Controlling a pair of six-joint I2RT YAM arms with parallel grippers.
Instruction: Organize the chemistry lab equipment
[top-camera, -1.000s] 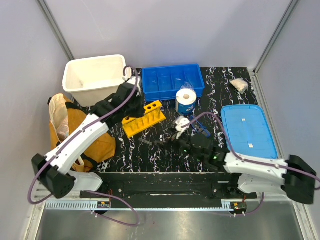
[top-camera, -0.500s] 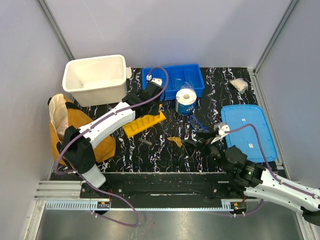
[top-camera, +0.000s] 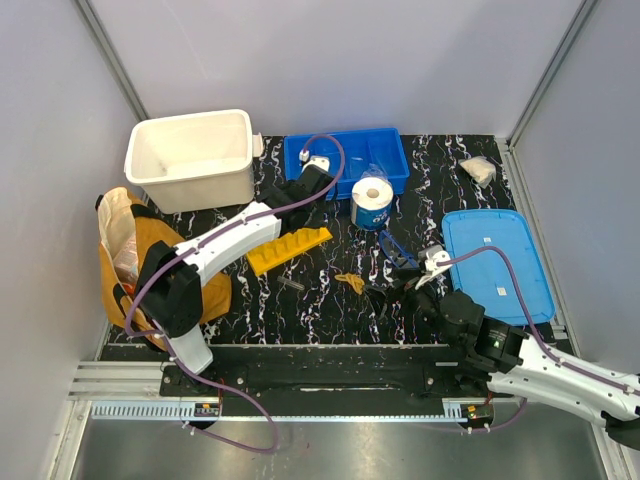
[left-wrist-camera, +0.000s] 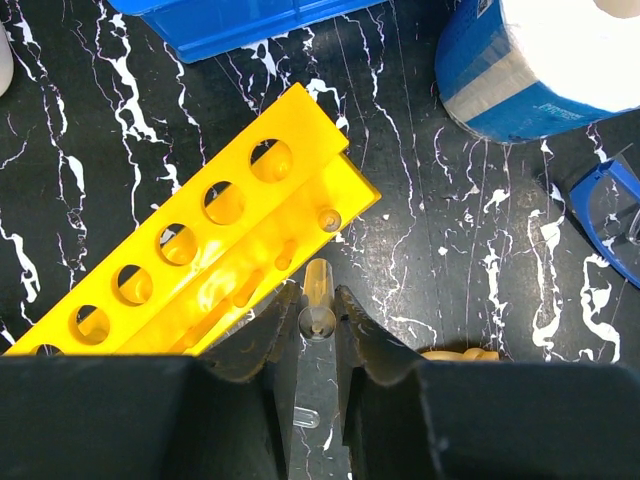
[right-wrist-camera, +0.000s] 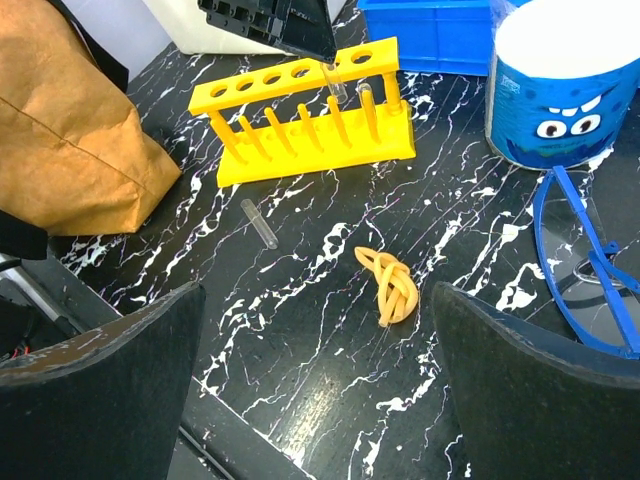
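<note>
The left tool (left-wrist-camera: 318, 305) is shut tight on a clear tube (left-wrist-camera: 317, 280). It pinches the tube near the top and the tube hangs at a slant. Held near the top, the tube can slide into a hole. The tube is at the right end of the yellow rack (left-wrist-camera: 190, 270). The rack stands in the middle of the table (top-camera: 320, 310), left of the paper roll (top-camera: 372, 201). I cannot tell which hole the tube is over. I see no tube in the holes, but one is already on the right end peg, so I think the job is under way.

Another tube (right-wrist-camera: 258, 222) lies flat on the table, on the near side of the rack.

The right tool (right-wrist-camera: 320, 385) has its fingers wide apart and holds nothing. It hangs well above the table, near the yellow piece (right-wrist-camera: 388, 285), maybe to pick it up next. The goggles (right-wrist-camera: 580, 245) lie right of that piece.
</note>
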